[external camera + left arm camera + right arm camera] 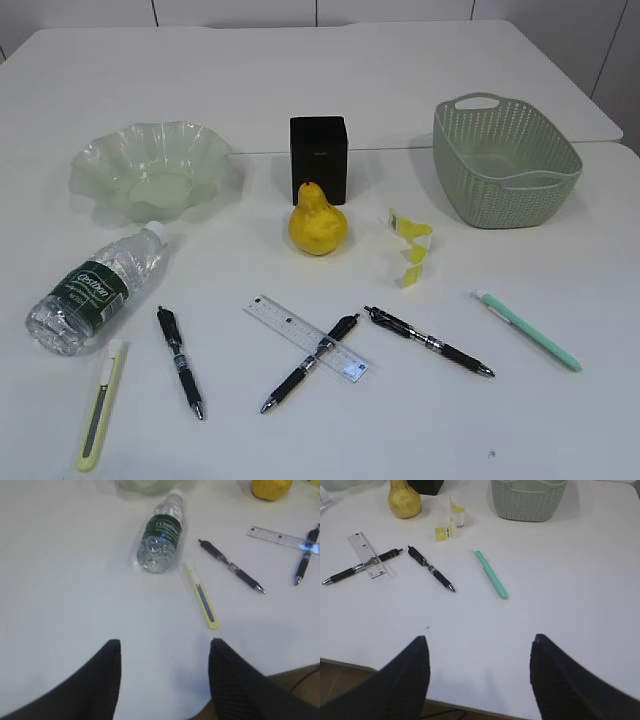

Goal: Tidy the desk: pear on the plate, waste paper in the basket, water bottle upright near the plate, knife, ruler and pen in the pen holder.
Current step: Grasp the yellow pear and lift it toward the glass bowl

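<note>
Well ahead of left gripper (165,652): knife (201,595).

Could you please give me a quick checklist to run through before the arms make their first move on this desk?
1. Left gripper jaws open and empty: ok.
2. Right gripper jaws open and empty: ok.
3. Plate free to take the pear: ok.
4. Basket free for the waste paper: ok.
5. Water bottle upright: not ok, lying on its side.
6. Ruler free to lift: ok, it lies on top of a black pen.
</note>
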Controlling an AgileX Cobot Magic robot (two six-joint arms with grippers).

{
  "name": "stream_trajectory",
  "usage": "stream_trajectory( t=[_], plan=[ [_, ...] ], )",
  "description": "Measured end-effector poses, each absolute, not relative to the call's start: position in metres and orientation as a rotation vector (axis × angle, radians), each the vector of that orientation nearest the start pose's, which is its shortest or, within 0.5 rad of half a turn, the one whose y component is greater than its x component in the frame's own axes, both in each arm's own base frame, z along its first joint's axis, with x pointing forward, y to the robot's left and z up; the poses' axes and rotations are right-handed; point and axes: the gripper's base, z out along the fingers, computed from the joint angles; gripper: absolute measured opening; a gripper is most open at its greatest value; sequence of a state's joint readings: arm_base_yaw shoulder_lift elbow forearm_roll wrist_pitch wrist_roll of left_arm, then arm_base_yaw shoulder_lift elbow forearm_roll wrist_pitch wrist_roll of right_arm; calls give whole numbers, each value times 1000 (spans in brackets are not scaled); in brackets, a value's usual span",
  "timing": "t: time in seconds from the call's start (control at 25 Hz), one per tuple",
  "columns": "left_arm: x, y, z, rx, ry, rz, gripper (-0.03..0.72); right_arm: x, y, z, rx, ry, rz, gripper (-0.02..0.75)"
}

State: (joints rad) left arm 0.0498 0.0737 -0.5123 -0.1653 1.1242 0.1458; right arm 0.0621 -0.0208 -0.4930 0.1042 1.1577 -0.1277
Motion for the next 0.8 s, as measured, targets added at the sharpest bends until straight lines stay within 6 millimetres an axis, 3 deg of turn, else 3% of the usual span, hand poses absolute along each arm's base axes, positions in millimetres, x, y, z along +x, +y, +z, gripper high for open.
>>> stream_trajectory(
  t=[0.08,0.2,0.36,0.6,0.8],
  plan=[
    [9,-14,285,121,2192,-109,394,-12,8,268,-213,2113,87,501],
    [16,-14,313,127,2183,-111,394,-12,8,268,-213,2113,87,501],
    [26,-16,361,154,2171,-139,394,-12,8,268,-213,2113,87,501],
    [32,-27,452,236,1995,-249,395,-12,8,268,-213,2113,90,501],
    [78,-35,488,276,2052,-391,439,-13,10,268,-216,2111,124,501]
  ],
)
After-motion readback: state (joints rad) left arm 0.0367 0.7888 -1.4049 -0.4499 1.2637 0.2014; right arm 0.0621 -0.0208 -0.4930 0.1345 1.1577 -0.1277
